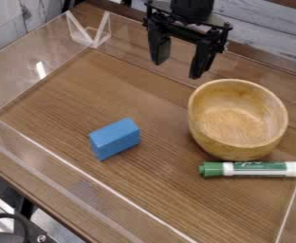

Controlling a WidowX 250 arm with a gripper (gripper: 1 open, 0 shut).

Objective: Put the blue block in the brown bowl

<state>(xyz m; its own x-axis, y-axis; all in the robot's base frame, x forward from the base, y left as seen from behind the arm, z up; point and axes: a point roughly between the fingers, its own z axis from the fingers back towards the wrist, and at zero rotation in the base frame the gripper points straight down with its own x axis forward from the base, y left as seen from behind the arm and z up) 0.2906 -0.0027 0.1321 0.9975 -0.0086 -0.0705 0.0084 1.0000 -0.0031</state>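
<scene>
The blue block (115, 138) lies flat on the wooden table, left of centre. The brown bowl (239, 117) stands upright to its right, with nothing inside it. My gripper (180, 56) hangs above the far middle of the table, pointing down, with its two black fingers (203, 59) spread apart and nothing between them. It is up and behind the bowl's left rim, well away from the block.
A green-and-white marker (249, 169) lies in front of the bowl. Clear plastic walls (37, 152) fence the table (151, 195) on all sides. A clear angled bracket (87, 36) stands at the back left.
</scene>
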